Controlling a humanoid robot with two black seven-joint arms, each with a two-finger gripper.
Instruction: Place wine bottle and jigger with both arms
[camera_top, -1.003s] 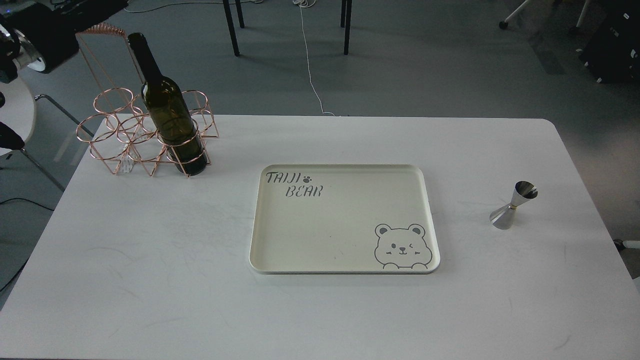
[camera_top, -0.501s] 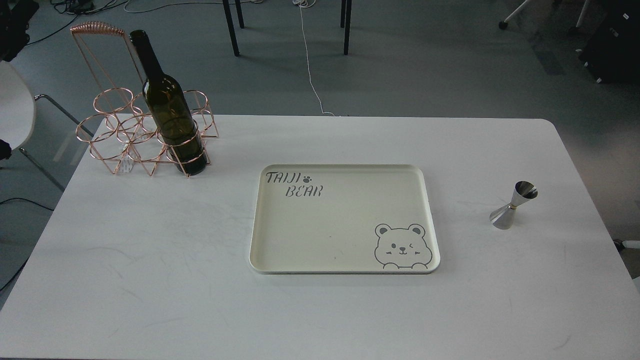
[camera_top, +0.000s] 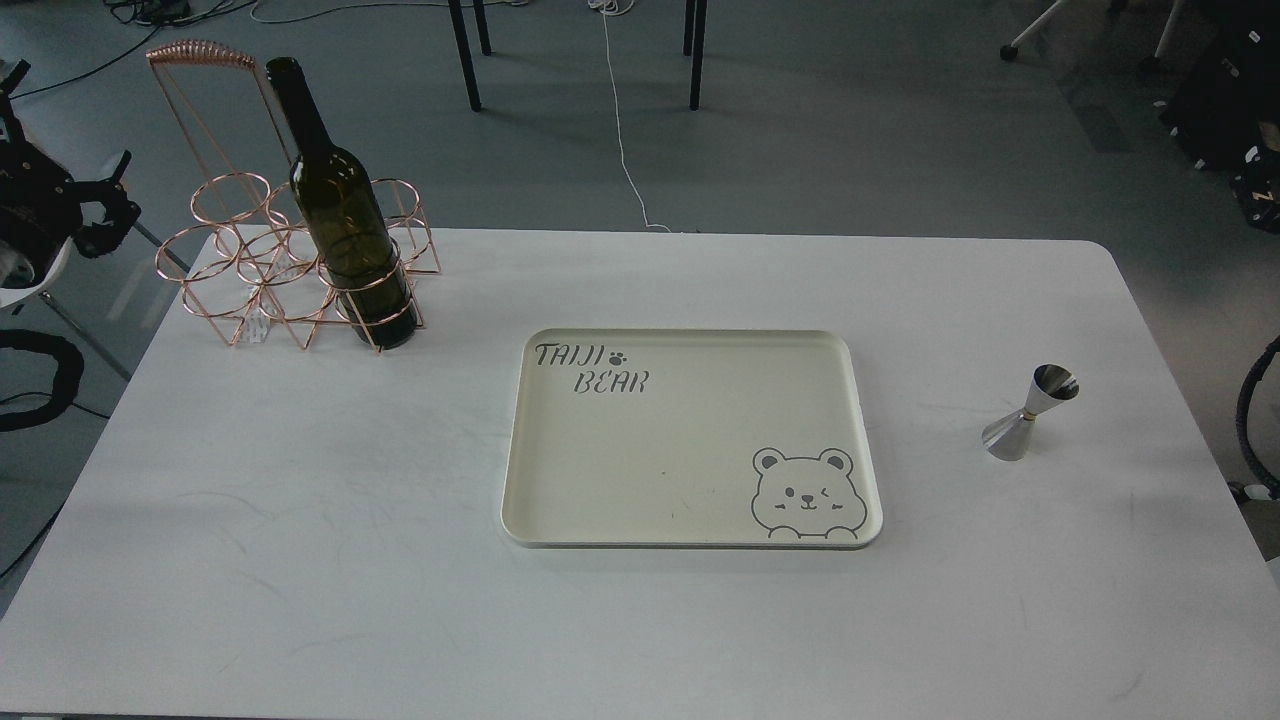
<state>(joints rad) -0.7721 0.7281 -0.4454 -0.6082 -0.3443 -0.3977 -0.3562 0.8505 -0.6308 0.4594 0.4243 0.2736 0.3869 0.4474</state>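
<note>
The wine bottle (camera_top: 345, 215) stands upright in the front right ring of a copper wire bottle rack (camera_top: 285, 255), at the far left corner of the white table (camera_top: 300, 520). The jigger (camera_top: 1030, 412) stands alone on the table near the right edge, leaning a little in this view, well apart from the cream tray (camera_top: 690, 440) in the middle, which carries a bear drawing and the words "TAIJI BEAR". At the left edge a black hand (camera_top: 100, 205) is partly in view, off the table and left of the rack; two dark prongs seem to stand apart, but I cannot tell its opening with certainty. On the right only a black cable (camera_top: 1250, 420) and a small part of the black right hand or arm show.
</note>
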